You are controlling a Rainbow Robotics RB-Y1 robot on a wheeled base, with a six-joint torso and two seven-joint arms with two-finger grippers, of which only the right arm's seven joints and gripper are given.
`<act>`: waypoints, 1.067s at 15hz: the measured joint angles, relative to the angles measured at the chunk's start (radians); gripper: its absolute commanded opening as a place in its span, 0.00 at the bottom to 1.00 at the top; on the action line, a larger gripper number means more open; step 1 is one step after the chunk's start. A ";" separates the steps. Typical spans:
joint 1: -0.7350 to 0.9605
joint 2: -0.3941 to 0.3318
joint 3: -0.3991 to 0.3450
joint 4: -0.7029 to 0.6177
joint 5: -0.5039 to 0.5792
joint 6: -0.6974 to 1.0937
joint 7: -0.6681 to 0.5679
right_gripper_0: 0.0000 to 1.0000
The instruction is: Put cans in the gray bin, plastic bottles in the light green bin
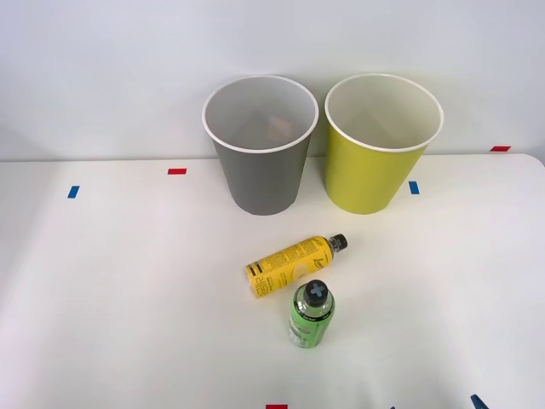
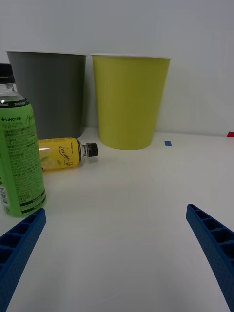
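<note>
Bottles, green (image 2: pixel 19 156) upright just beyond one of the spread, empty fingers (image 2: pixel 19 243) and yellow (image 2: pixel 61 153) lying farther off on the bench, are judged light, smooth and best gripped mid-body.

I see two bins at the back of the table: one gray bin (image 1: pixel 261 149) and one light green bin (image 1: pixel 380 145). There are two plastic bottles, one with a yellow label (image 1: pixel 291 264) lying down and one with a green label (image 1: pixel 310 316) standing up. That makes four things.
</note>
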 measured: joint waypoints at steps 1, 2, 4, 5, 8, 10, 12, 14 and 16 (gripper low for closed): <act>-0.019 -0.034 0.021 -0.001 -0.005 -0.003 0.004 1.00; -0.040 -0.066 0.042 -0.002 -0.013 -0.007 0.006 1.00; -0.097 -0.120 0.090 -0.002 -0.038 -0.014 0.009 1.00; -0.135 -0.145 0.121 -0.002 -0.065 -0.015 0.014 1.00; -0.244 -0.193 0.191 -0.001 -0.114 -0.007 0.036 1.00; -0.307 -0.213 0.222 0.000 -0.131 0.020 0.048 1.00; -0.362 -0.221 0.248 0.002 -0.151 0.053 0.057 1.00; -0.411 -0.207 0.267 0.045 -0.169 0.058 0.061 1.00; -0.469 -0.180 0.278 0.101 -0.185 0.052 0.064 1.00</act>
